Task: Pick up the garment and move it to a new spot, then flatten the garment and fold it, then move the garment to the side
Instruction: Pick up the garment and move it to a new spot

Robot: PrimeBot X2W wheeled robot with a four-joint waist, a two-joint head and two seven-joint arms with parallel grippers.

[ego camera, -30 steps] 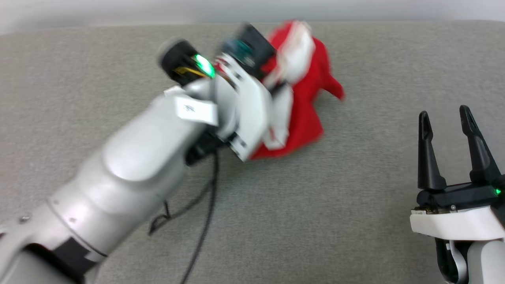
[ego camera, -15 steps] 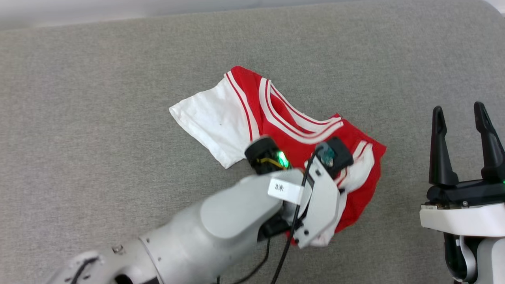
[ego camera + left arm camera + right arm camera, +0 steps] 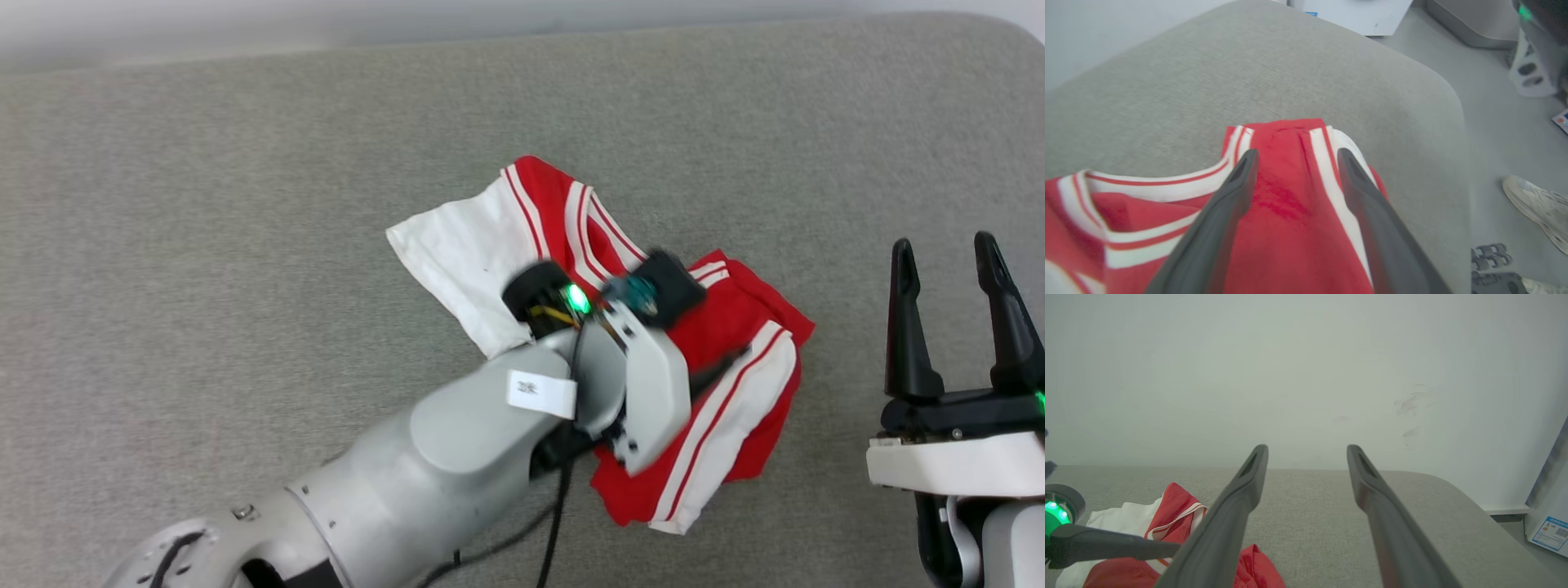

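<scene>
Crumpled red jersey-style T-shirt with white sleeves [image 3: 739, 322] heaped at centre frame on grey upholstered surface [image 3: 204, 245].
Left end effector [image 3: 1294, 157] hovers over it, fingers spread, gripping nothing; right end effector [image 3: 943, 245] open at lower right. Cloth judged light, limp; best pinched at shoulder seams or hem corners.

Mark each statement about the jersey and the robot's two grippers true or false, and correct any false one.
1. The garment lies bunched on the grey cushion. True.
2. The right gripper grips the garment. False: its fingers are open, clear of it.
3. The left gripper has its fingers spread over red cloth. True.
4. The garment is neatly folded. False: it is rumpled, one white sleeve splayed out.
</scene>
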